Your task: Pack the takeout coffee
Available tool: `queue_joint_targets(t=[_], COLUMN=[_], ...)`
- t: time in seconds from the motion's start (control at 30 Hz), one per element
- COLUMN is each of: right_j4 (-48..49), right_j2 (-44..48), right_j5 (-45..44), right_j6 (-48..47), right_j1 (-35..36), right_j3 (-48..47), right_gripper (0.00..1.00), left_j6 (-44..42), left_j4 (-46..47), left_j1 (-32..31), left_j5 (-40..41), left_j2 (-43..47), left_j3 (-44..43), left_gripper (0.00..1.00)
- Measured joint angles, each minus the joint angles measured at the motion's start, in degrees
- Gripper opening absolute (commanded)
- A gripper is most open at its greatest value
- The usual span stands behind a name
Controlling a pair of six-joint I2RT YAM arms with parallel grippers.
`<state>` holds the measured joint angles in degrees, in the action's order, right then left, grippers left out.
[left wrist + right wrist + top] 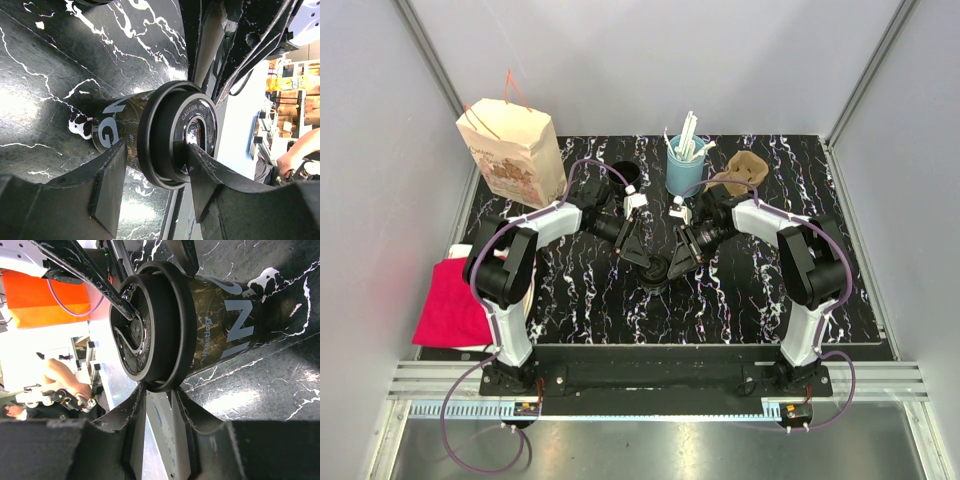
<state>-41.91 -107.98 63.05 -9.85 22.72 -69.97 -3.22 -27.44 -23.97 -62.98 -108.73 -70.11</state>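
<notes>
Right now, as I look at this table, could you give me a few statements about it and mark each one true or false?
1. The takeout coffee stands on the table with its lid on. True.
2. The paper bag lies flat on its side. False: it stands upright at the far left of the table.
3. The left pincer and the right pincer are both at the coffee's lid. True.
4. The white straws lie loose on the table. False: they stand in a light-blue cup.
</notes>
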Motion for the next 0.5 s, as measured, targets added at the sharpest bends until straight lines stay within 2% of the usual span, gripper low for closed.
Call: queue_joint_targets(t=[0.5], right_j4=[0.1], right_j2=[-1.5], right_j5=[1.8], right_j6=[2.5], right_j1=[-0.3], right_j3=[0.2], right_gripper=[0.16], left_j6=[-0.2], left_j4=[-0.3], left_j1=[0.0], left_j5=[0.6], left_j2=[0.3], left_j3=[0.0], left_gripper=[0.51])
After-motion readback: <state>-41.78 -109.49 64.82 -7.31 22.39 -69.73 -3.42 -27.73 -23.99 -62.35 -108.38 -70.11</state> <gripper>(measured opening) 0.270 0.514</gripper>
